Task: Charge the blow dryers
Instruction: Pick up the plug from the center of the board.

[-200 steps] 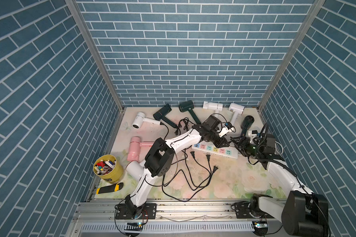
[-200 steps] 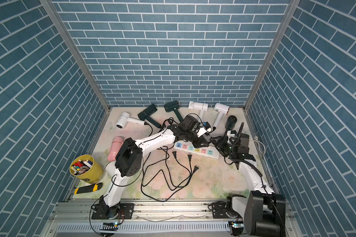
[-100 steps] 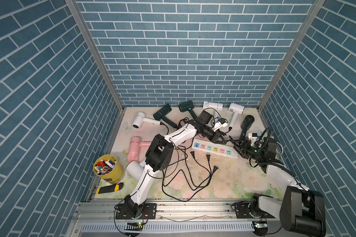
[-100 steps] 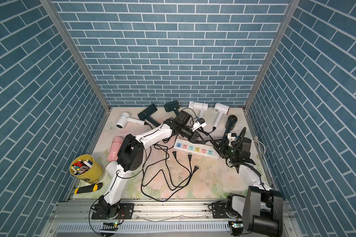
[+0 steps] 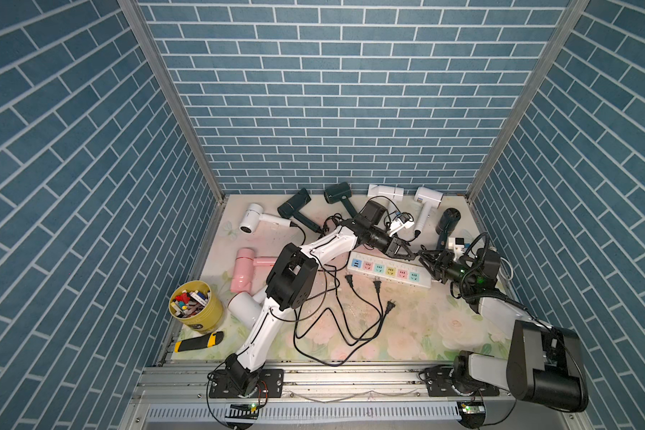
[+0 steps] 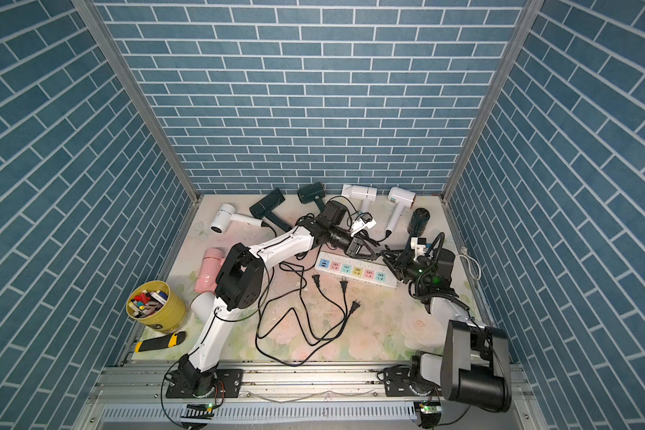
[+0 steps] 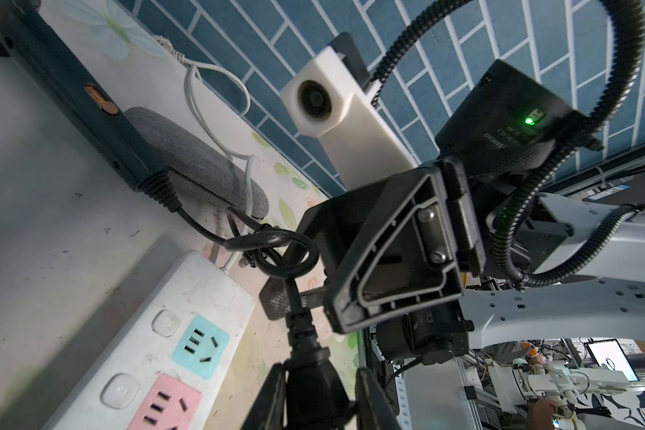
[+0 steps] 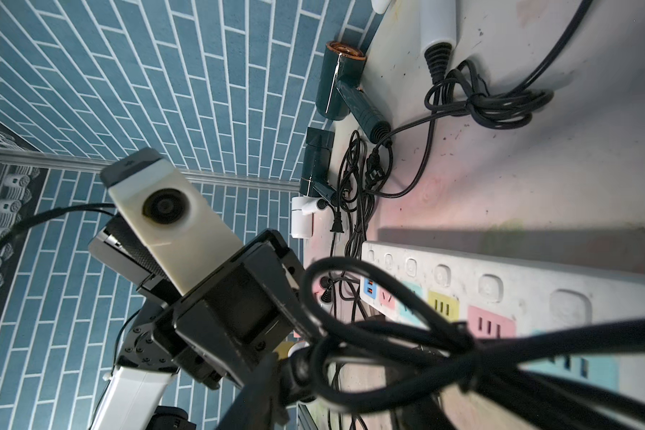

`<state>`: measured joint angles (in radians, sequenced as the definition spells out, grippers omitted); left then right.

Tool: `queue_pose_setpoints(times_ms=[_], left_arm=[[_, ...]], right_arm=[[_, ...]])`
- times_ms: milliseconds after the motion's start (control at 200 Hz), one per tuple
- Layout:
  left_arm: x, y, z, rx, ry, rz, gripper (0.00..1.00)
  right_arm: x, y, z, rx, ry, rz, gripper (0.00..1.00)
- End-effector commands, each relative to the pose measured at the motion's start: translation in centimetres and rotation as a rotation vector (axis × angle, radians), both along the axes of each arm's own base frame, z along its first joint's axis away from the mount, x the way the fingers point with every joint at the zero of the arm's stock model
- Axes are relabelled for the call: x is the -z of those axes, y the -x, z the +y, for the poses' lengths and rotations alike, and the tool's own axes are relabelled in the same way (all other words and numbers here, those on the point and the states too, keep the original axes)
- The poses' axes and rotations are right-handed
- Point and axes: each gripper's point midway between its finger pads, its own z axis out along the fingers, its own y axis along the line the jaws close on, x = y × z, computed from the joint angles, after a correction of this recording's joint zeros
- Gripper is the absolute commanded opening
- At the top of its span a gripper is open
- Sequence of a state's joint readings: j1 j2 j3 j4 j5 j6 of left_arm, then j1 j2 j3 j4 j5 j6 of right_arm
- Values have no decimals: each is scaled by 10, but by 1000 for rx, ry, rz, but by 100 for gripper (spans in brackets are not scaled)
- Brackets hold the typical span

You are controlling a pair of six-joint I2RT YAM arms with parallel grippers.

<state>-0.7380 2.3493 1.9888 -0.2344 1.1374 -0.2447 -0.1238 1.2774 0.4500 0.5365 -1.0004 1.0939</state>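
We see the left tool (image 7: pixel 319 400) clamped narrow on a black plug (image 7: pixel 310 366), held close to the white power strip (image 7: pixel 153 305) by its blue and pink sockets. The right tool (image 5: pixel 428 259) faces it tip to tip, set among the knotted loops of the cord (image 7: pixel 272 249) that runs from that plug. Its jaws stand partly apart, and we cannot tell whether they grip. The cord leads on to the black blow dryer (image 5: pixel 448 219), which lies on the table (image 5: pixel 406 335) just beyond the right tool, a grey cylinder (image 7: pixel 187 160) beside its handle. Behind the left tool lie a white blow dryer (image 5: pixel 427 201) and a dark green blow dryer (image 5: pixel 337 193). The pink blow dryer (image 5: pixel 244 266) lies well off to its left. Loose plugs (image 5: pixel 377 284) lie near the strip, on the side away from both tools.
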Motion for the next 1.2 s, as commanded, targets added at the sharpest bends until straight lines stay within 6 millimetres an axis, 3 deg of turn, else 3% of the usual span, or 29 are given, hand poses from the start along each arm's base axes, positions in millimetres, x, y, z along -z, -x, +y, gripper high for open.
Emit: queue_pose_setpoints(times_ms=[0, 425, 755, 830, 885, 915, 1195], left_arm=[[-4, 1, -1, 27, 44, 10, 17], [1, 2, -4, 42, 56, 36, 17], [8, 0, -6, 40, 47, 50, 17], [9, -1, -6, 35, 43, 49, 18], [10, -1, -6, 33, 41, 48, 18], [10, -1, -6, 29, 39, 46, 20], [10, -12, 3, -60, -24, -12, 65]], right_arm=[[-17, -7, 1, -13, -54, -48, 47], [-22, -10, 4, -33, -75, -64, 30], [-25, -10, 8, -55, -78, -78, 29], [-27, -10, 9, -59, -78, -82, 21], [-27, -9, 9, -60, -77, -86, 7], [-26, -10, 9, -60, -76, -83, 0], [-2, -9, -2, 13, 30, -30, 0]])
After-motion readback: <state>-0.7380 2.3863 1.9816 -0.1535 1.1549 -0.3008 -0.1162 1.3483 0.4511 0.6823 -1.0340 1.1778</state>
